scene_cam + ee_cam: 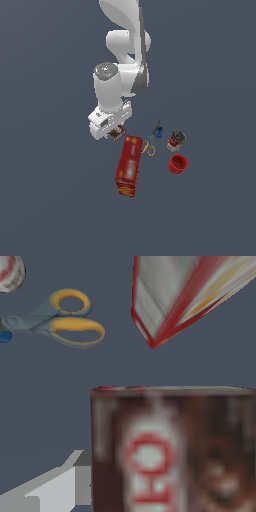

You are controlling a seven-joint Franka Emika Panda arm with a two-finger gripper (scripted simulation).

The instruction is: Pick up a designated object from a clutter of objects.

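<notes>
Grey floor (50,200); small dark red box (118,133) against fingers (55,486), grip unclear.

Large red-outlined white characters resembling "HO" mark the small dark red and black box (172,456); other printing is illegible.

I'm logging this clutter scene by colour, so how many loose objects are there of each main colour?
Red or dark red: 4: long red carton, red cup, red-labelled can, small dark red box
Yellow-handled: 1: scissors
Blue: 1: small blue piece
Total: 6
</notes>
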